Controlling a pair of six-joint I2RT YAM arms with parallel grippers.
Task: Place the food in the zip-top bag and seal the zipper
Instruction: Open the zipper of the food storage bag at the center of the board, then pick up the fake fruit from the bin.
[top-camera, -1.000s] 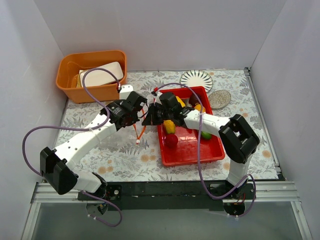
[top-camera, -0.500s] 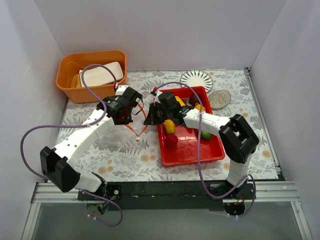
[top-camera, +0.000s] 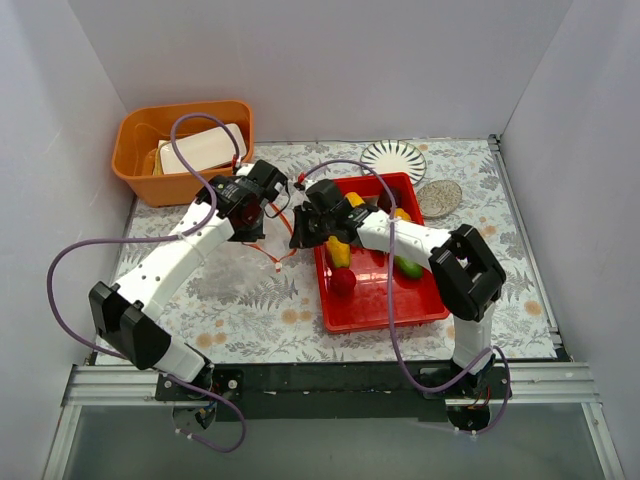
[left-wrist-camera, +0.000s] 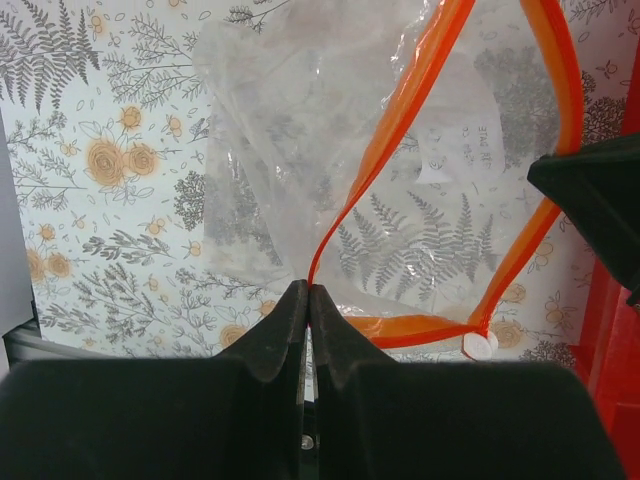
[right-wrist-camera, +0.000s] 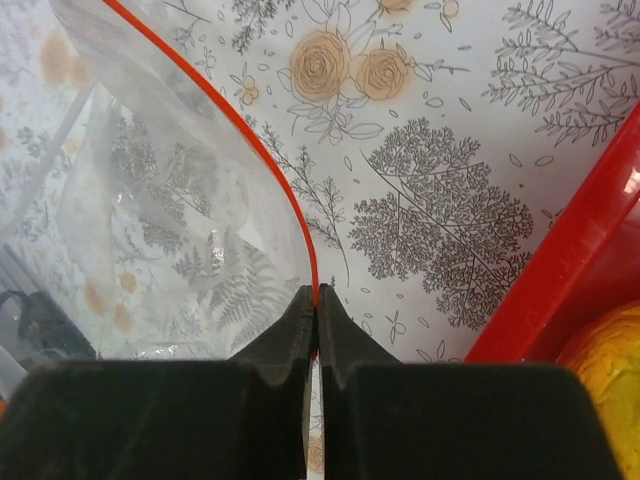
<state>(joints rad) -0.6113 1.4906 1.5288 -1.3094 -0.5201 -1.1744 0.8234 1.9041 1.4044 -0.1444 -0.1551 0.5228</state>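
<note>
The clear zip-top bag (left-wrist-camera: 290, 150) hangs between my two grippers above the floral table, its mouth held open. The orange-red zipper (left-wrist-camera: 400, 130) loops round the mouth and ends at a white slider (left-wrist-camera: 480, 346). My left gripper (left-wrist-camera: 309, 287) is shut on one side of the zipper. My right gripper (right-wrist-camera: 316, 295) is shut on the other side (right-wrist-camera: 250, 150). In the top view the left gripper (top-camera: 270, 205) and right gripper (top-camera: 300, 228) are close together, left of the red tray. The food lies in that tray: a mango (top-camera: 340, 250), a red apple (top-camera: 343, 281), a green piece (top-camera: 408, 268).
The red tray (top-camera: 385, 312) stands right of centre; its edge shows in the right wrist view (right-wrist-camera: 570, 270). An orange bin (top-camera: 135, 175) with a white container stands at the back left. A striped plate (top-camera: 393, 158) and a grey dish (top-camera: 438, 198) stand at the back right.
My left gripper has moved slightly left with its side of the zipper. My right gripper has barely moved. The bag mouth has shifted a little.
</note>
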